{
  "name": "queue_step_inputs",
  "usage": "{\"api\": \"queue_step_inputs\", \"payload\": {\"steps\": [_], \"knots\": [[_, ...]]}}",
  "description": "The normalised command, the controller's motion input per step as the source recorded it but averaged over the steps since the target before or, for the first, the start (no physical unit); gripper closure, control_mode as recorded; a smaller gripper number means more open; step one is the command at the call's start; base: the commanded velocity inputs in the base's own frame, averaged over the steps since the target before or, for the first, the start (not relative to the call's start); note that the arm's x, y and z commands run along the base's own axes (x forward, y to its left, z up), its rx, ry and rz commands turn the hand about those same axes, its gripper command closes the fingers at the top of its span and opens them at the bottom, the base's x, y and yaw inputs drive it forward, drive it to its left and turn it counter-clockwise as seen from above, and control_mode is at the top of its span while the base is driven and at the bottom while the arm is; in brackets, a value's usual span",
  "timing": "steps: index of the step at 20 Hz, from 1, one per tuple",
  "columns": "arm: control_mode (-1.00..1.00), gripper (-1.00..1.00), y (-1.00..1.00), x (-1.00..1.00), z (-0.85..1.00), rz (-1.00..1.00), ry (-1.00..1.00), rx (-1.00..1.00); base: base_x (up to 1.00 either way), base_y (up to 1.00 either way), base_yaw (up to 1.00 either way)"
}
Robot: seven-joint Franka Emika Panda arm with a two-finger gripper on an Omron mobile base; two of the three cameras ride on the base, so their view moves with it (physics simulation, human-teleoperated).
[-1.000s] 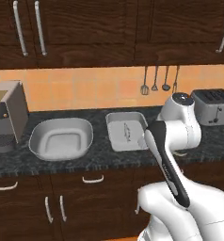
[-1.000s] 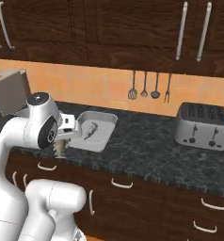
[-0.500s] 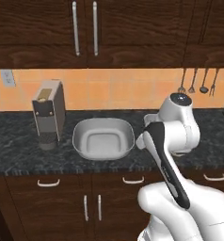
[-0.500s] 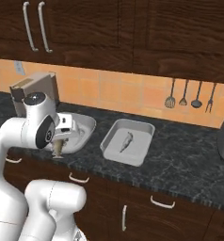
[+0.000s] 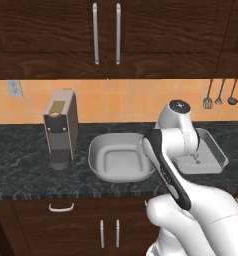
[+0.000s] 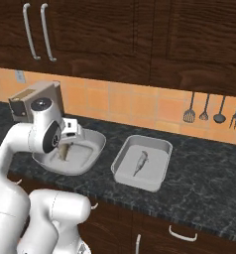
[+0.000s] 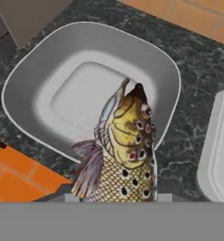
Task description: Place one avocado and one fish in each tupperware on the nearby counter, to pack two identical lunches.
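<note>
My gripper [image 6: 66, 144] is shut on a spotted yellow-brown fish [image 7: 125, 146], which hangs head down over the left tupperware [image 7: 43, 84], a rounded pale tray [image 5: 97, 150] on the dark counter [image 5: 21, 150]. The held fish [image 6: 64, 154] sits just above that tray's floor and hides the fingertips. A second tupperware [image 6: 162, 168] stands to the right, with another fish [image 6: 140, 162] lying in it. From the left base view my arm covers part of this right tray [image 5: 217, 152]. No avocado is in view.
A grey-brown coffee machine [image 5: 61, 127] stands on the counter just left of the left tray. Kitchen utensils [image 6: 204, 106] hang on the orange tiled wall at the right. Dark cabinets are above, and drawers with silver handles [image 5: 61, 206] are below.
The base has driven left, so the whole scene slid right: the toaster left the views and the coffee machine came further into view. The fish stays in the gripper, now over the left tray.
</note>
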Motion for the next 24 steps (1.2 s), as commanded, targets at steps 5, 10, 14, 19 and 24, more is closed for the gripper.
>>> {"api": "queue_step_inputs", "payload": {"steps": [5, 10, 14, 19, 24], "knots": [[-1.0, 1.0, 0.36, 1.0, -0.52, 0.0, 0.12, 0.0, 0.0, 0.0, 0.0], [-1.0, 1.0, 0.45, 0.79, -0.41, 0.1, 0.38, -0.02, 0.0, 0.0, 0.0], [-1.0, 1.0, 0.08, -0.01, -0.47, 0.14, 0.35, 0.0, 0.0, 0.0, 0.0], [-1.0, 1.0, 0.17, 0.22, -0.88, 0.06, 0.01, 0.0, 0.0, 0.0, 0.0], [-1.0, 1.0, 0.29, 0.42, -0.59, 0.0, -0.07, 0.0, 0.0, 0.0, 0.0]]}}
